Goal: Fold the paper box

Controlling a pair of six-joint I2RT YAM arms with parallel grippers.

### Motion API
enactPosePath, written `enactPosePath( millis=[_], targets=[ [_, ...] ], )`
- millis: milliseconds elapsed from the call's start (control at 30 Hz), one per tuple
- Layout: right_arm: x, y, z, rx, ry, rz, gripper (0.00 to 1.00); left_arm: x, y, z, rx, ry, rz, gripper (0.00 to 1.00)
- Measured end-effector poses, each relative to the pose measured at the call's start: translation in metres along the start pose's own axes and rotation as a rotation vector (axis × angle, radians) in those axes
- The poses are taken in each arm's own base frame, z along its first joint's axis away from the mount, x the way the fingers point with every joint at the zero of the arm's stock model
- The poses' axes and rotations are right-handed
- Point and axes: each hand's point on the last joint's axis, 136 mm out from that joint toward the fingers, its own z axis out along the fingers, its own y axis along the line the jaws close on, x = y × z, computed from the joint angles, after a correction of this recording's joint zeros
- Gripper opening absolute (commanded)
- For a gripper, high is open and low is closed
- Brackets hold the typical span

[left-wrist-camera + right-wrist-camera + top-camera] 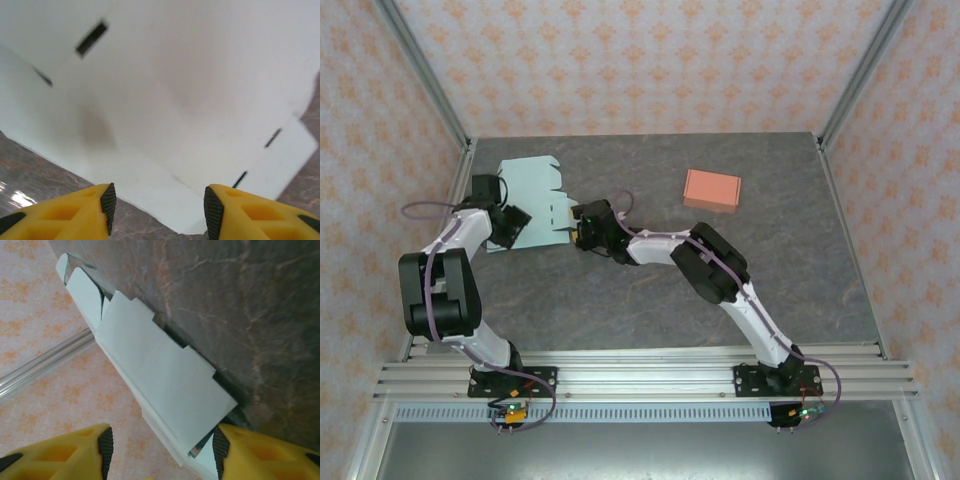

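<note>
Lying at the far left of the grey stone-patterned table [720, 290], the pale mint die-cut paper box blank [530, 185] is mostly flat. Left gripper [157, 210]: jaws apart over the sheet's near edge. Right gripper [160, 450]: jaws apart, stepped-edge flap [160, 385] between them, touching one pad, unclamped. A folded orange cardboard box [712, 190] sits well apart.

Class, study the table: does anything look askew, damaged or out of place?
Nothing looks damaged or spilled. The paper box is only partly folded, one notched panel raised off the table; the orange box sits apart, intact.
</note>
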Motion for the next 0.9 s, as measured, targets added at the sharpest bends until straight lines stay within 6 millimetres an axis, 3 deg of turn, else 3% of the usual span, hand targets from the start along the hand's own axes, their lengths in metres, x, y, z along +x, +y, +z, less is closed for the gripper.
enactPosePath(
  millis=[133, 233, 367, 567, 600, 633, 800, 900],
  targets=[
    [0.001, 0.001, 0.001, -0.015, -0.019, 0.012, 0.51, -0.03, -0.016, -0.028, 0.011, -0.129, 0.057, 0.55],
    [-0.002, 0.001, 0.009, -0.037, -0.04, 0.016, 0.45, -0.043, -0.015, -0.031, -0.018, -0.191, 0.095, 0.54],
    [-0.004, 0.009, 0.021, -0.092, -0.049, 0.024, 0.38, -0.047, -0.01, -0.014, -0.053, -0.191, 0.126, 0.54],
    [-0.012, 0.021, 0.032, -0.153, -0.077, 0.004, 0.16, -0.04, 0.002, 0.02, -0.107, -0.128, 0.133, 0.53],
    [-0.014, 0.023, 0.033, -0.161, -0.083, -0.01, 0.03, -0.039, 0.003, 0.023, -0.114, -0.12, 0.134, 0.54],
    [-0.017, 0.025, 0.034, -0.17, -0.088, -0.021, 0.0, -0.039, 0.004, 0.025, -0.117, -0.116, 0.14, 0.53],
    [-0.032, 0.039, 0.033, -0.213, -0.109, -0.084, 0.0, -0.046, -0.001, 0.019, -0.105, -0.121, 0.157, 0.55],
    [-0.042, 0.046, 0.027, -0.243, -0.121, -0.139, 0.0, -0.06, -0.01, 0.001, -0.068, -0.157, 0.164, 0.57]
  ],
)
